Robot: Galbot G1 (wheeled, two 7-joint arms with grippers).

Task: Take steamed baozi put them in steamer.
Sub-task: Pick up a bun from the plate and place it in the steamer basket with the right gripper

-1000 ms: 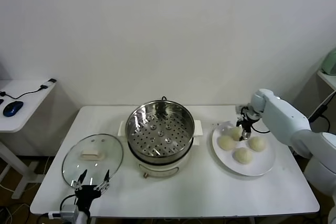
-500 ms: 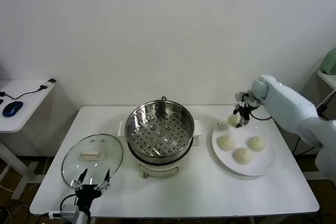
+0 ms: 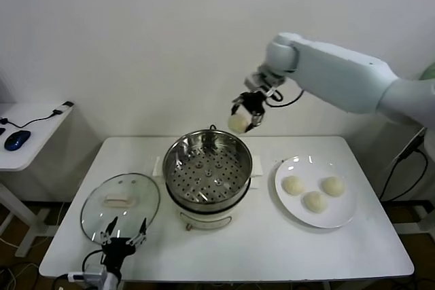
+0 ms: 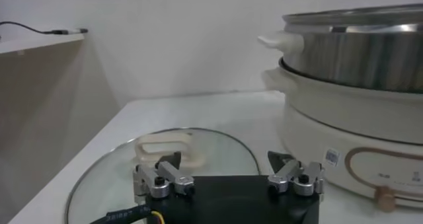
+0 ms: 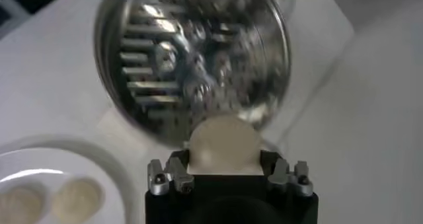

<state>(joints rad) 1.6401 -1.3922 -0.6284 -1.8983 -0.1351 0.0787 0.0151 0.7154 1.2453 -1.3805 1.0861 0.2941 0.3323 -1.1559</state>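
Head view is showing one baozi [image 3: 238, 123] being held clenched in the right gripper [image 3: 243, 117], hanging in the air above the far rim of the steamer [image 3: 207, 168], at about one o'clock from the pot's centre. The bun is round, so no long axis is mattering here; what is counting is that the perforated tray is lying down and toward seven o'clock from the gripper, so I judge the coming move needs a short carry inward and a descent. Three more baozi are waiting on the plate [image 3: 340, 219], at three o'clock from the steamer. The left gripper [image 3: 121, 244] is sitting released, low by the lid [image 3: 119, 203].
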